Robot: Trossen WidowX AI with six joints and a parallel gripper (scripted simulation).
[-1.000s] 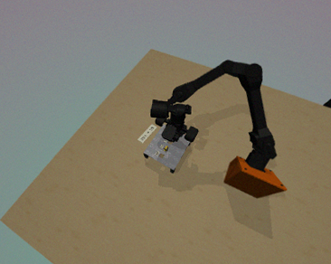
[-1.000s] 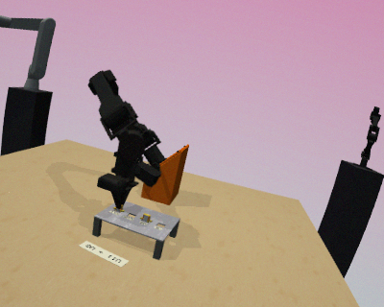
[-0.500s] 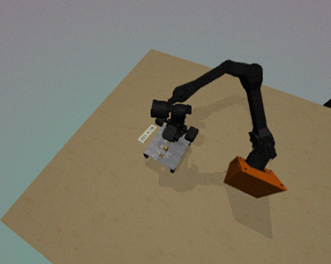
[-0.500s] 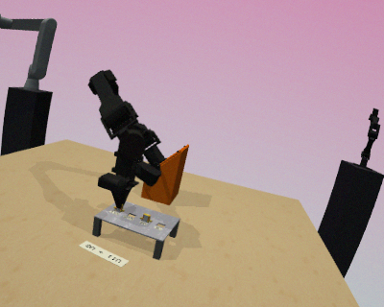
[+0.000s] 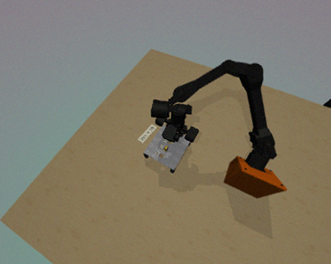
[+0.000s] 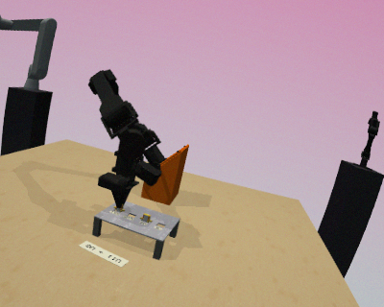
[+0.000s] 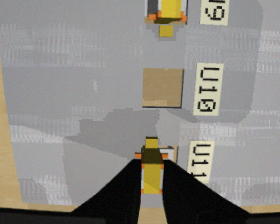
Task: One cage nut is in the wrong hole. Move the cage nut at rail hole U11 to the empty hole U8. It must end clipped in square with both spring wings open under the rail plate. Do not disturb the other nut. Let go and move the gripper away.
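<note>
we have the gripper (image 5: 176, 135) (image 6: 120, 206) (image 7: 151, 167) pointing down over the u11 end of the rail plate (image 5: 177, 156) (image 6: 149, 229) (image 7: 50, 90), its fingers pinched narrow on the yellow cage nut (image 6: 119, 209) (image 7: 152, 177), which is at hole u11. beside it we see the open square hole u10 (image 6: 131, 217) (image 7: 162, 88), and past that the other nut (image 5: 165, 148) (image 6: 146, 218) (image 7: 171, 9) sits in its own hole, apart from our fingers. a paper label strip (image 5: 147, 133) (image 6: 104, 253) lies on the table (image 5: 94, 177) (image 6: 230, 240) near the plate.

A pink haze (image 6: 250, 72) glows beyond the tan tabletop (image 5: 94, 186) (image 6: 230, 249).
</note>
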